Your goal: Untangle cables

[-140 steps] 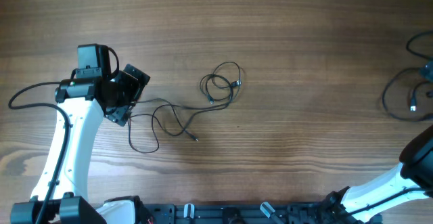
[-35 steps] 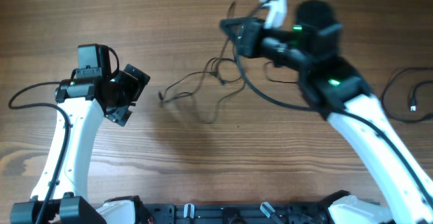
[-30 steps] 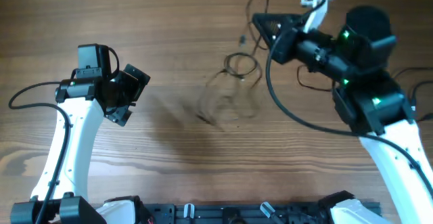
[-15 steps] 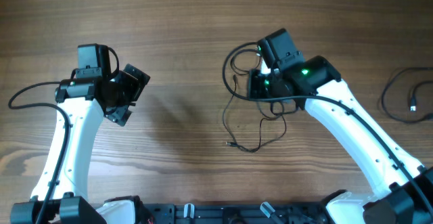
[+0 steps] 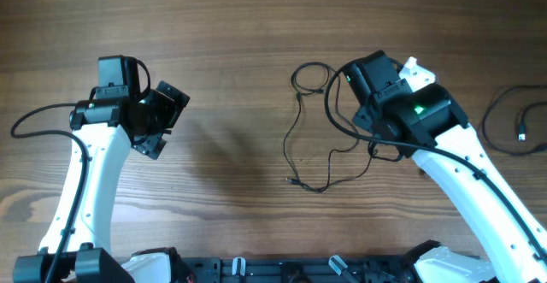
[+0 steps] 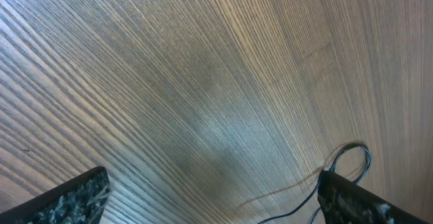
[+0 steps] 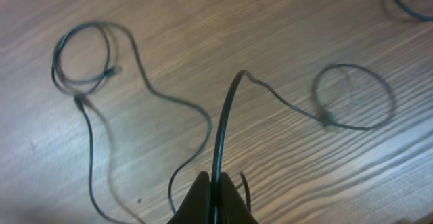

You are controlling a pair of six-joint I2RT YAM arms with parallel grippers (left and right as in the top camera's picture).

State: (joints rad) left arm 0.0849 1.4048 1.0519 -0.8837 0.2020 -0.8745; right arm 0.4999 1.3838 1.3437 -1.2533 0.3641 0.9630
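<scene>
Right claw [image 7: 215, 197]: clenched on cable [image 7: 223, 119]; best drawn up slowly so loops [image 7: 82, 56] slip free; left claw [image 6: 213, 189]: released, above table [image 6: 203, 82].

The overhead camera looks straight down from high up on the whole table [image 5: 256, 26] and the cables [image 5: 296, 112] [image 6: 352, 145] [image 7: 220, 136], my left wrist camera looks down on mostly bare wood with a loop of them at its bottom right corner, and my right wrist camera looks down on them from close above, so all three views share those cords.
</scene>
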